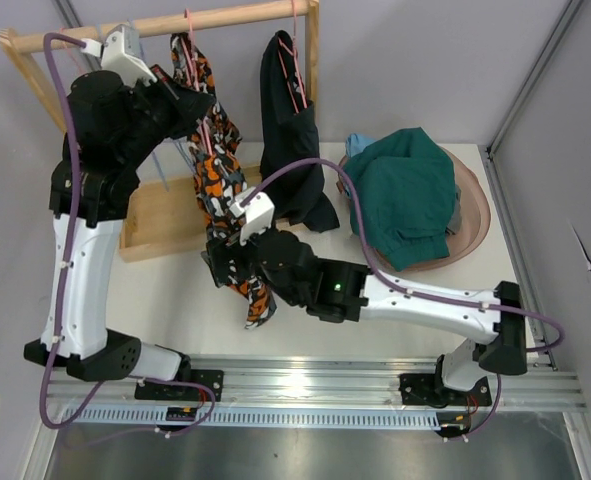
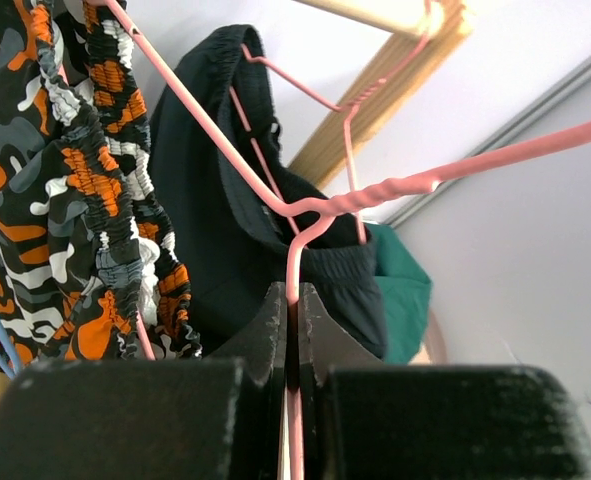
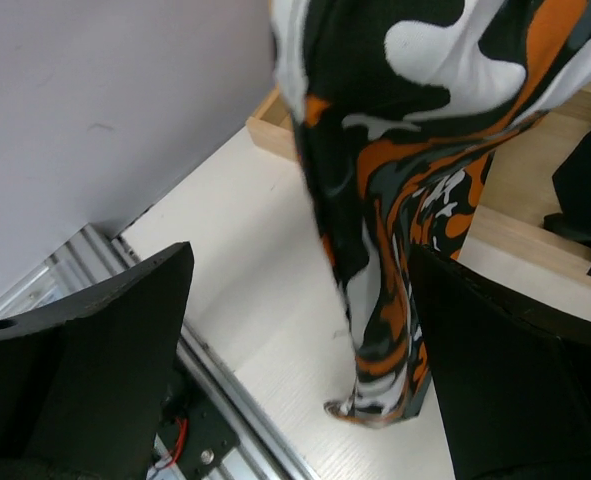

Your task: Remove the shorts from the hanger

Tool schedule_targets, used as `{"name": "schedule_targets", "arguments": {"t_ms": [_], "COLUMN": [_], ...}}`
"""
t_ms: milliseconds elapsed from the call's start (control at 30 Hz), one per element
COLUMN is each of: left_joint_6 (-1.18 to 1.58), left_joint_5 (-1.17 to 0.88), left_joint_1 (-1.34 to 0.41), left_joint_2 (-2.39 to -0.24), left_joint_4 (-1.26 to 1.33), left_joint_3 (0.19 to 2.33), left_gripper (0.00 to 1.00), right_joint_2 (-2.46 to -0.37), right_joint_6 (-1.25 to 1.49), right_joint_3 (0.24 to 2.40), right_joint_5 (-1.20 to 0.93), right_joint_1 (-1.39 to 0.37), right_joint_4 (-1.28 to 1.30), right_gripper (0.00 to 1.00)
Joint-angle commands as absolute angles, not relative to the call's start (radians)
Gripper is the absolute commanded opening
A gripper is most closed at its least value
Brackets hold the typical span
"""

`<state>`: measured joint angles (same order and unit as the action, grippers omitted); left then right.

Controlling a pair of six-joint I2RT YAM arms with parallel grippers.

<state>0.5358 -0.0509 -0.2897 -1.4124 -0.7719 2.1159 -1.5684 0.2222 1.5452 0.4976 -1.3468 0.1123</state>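
A: Where do you stand on the patterned shorts (image 1: 218, 175)?

B: They hang on the pink hanger (image 2: 375, 195) under the wooden rail (image 1: 235, 17), over the far left part of the worktop (image 1: 305, 330), with one leg trailing down toward its near edge. Your left gripper (image 2: 293, 300) is clenched on the hanger's wire. Your right gripper (image 3: 300, 330) is released, its jaws wide on either side of that trailing leg and gripping nothing.

A: So how do you do this step well?

B: In my judgement, close the right jaws on a thick fold of the leg, not the hem tip, which may slip. Hold the hanger steady with the left and draw the cloth down and toward the near edge, so the waistband slides off the wire.

A: And the room around you?

B: The black shorts (image 1: 290, 150) hang just beside, to the right, so pulling that way risks a snag. The wooden base (image 1: 160, 215) lies below. The bowl (image 1: 475, 215) holding the teal shorts (image 1: 405, 190) sits by the far right corner, and the bare worktop along the near edge gives you a path to it
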Motion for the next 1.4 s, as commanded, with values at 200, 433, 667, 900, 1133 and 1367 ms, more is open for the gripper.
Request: {"name": "schedule_targets", "arguments": {"t_ms": [200, 433, 667, 900, 1133, 1367], "left_joint_6": [0.537, 0.465, 0.469, 0.528, 0.506, 0.43], "left_joint_5": [-0.083, -0.028, -0.069, -0.212, -0.269, -0.075], "left_joint_1": [-0.27, -0.209, -0.143, -0.143, -0.144, -0.146], "left_joint_2": [-1.298, -1.348, -1.388, -1.212, -0.982, -0.882], "left_joint_4": [-0.745, -0.782, -0.801, -0.811, -0.899, -0.937], "left_joint_3": [2.127, 2.219, 2.261, 2.063, 1.866, 1.764], "left_gripper": [0.0, 0.0, 0.0, 0.0, 0.01, 0.0], "right_joint_2": [-1.6, -1.516, -1.626, -1.703, -1.75, -1.64], "right_joint_6": [0.238, 0.377, 0.531, 0.321, 0.13, 0.127], "right_joint_3": [1.458, 1.215, 1.256, 1.431, 1.843, 1.944], "right_joint_5": [0.653, 0.946, 1.083, 0.942, 0.747, 0.814], "right_joint_1": [-1.431, -1.714, -1.818, -1.586, -1.246, -1.276], "right_joint_4": [-0.097, -0.14, -0.025, -0.095, 0.08, 0.128], "right_gripper": [0.0, 0.0, 0.0, 0.0, 0.0, 0.0]}}
